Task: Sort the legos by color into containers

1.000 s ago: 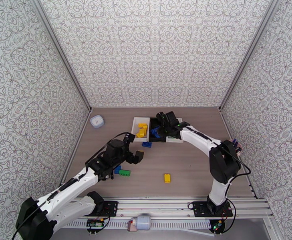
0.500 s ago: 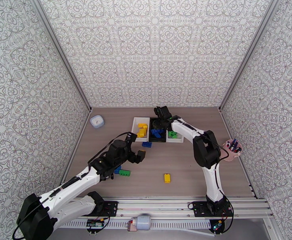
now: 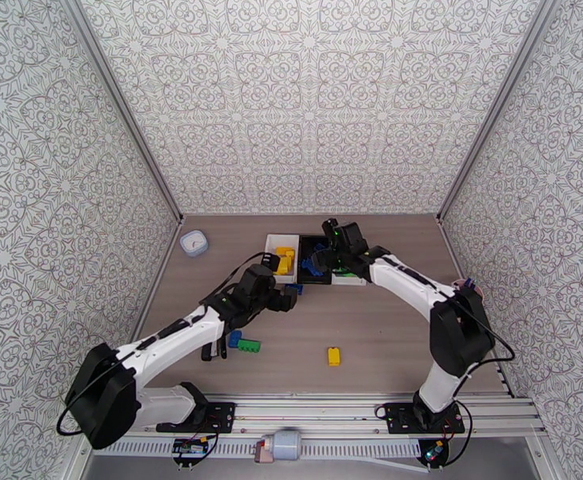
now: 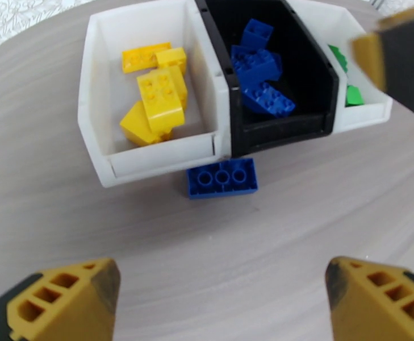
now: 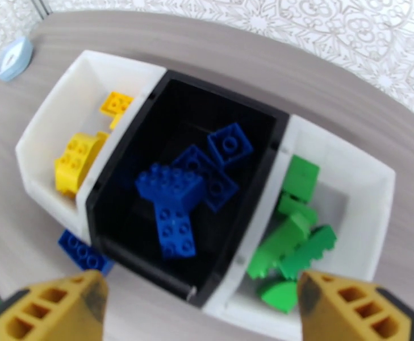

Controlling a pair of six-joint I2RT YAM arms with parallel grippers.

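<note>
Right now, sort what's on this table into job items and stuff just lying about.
Job: left white bin, black bin, right white bin; loose blue brick before the bins; second blue brick and green brick, near left; yellow brick mid-table.
Lying about: small white dish.

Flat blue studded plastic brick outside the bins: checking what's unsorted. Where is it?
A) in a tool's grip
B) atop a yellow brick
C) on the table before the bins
C: the flat blue brick lies on the wood-grain table, in front of the yellow-filled white plastic bin and the black plastic bin.
</note>
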